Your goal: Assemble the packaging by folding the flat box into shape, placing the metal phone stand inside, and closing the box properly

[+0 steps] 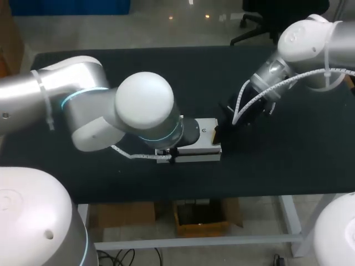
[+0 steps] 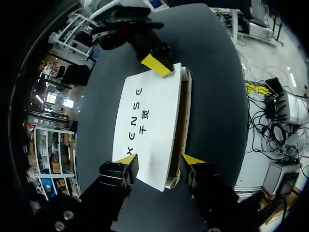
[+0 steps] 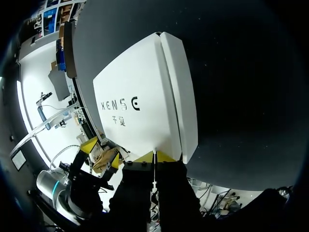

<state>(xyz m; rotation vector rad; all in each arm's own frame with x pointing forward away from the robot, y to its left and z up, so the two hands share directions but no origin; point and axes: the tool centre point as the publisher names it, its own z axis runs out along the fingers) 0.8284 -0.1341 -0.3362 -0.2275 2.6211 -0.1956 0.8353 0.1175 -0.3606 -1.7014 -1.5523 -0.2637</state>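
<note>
left wrist view has the white box [image 2: 147, 121] running straight out ahead of the left gripper [image 2: 160, 159], folded into shape and lying flat on the black table [image 2: 212, 96]. its lid [image 2: 145, 96] is down but not shut tight: along one long side a brown gap [image 2: 184, 111] of bare cardboard shows under the lid's edge. the phone stand is nowhere to be seen, so i cannot say whether it is inside.

the left gripper's fingers stand wide apart with the near end of the box between them, each yellow tip at a side, closing but not yet clamped on the box. at the far end the right gripper [image 3: 155, 157] has its two tips pressed together with nothing between them, resting on the lid's edge. in its own wrist view the lid spreads out ahead of the tips, with a narrow white strip [image 3: 179, 92] alongside it, flap or side wall, i cannot tell which.

my guess is that the closing step is in hand. the risk sits at that gap: if the lid is pushed down with its flap outside the wall, it may crease or spring open. too hard a push from the closed tips could dent the thin lid or skid the box out from between the left gripper's fingers. too tight a squeeze there could bow the walls.
</note>
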